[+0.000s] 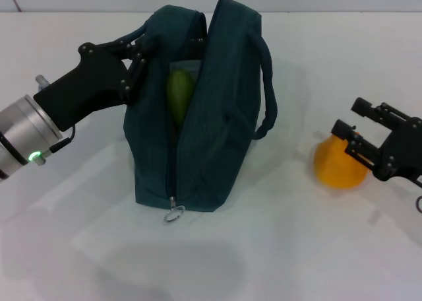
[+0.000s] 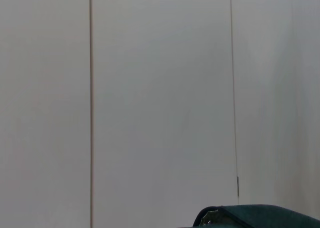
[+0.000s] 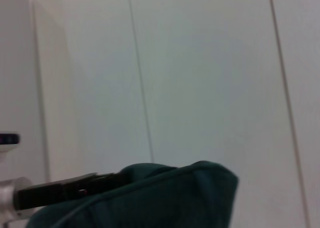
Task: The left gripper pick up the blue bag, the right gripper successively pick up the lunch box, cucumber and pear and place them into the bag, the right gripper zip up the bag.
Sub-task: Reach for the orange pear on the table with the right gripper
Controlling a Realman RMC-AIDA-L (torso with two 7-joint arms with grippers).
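On the white table point(image 1: 277, 248), the soft dark teal-blue fabric bag point(image 1: 217, 129) stood unzipped, a long green cucumber point(image 1: 179, 95) showing inside. The black left gripper point(image 1: 135, 60) pinched its handle. The black right gripper's point(image 1: 349, 133) open jaws flanked the yellow-orange pear point(image 1: 336, 166).

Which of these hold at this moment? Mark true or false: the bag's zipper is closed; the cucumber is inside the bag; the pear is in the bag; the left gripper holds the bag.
1. The blue bag is zipped shut. False: its top gapes open.
2. The cucumber is inside the bag. True.
3. The pear is in the bag. False: it sits on the table, at the right gripper.
4. The left gripper holds the bag's upper edge. True.
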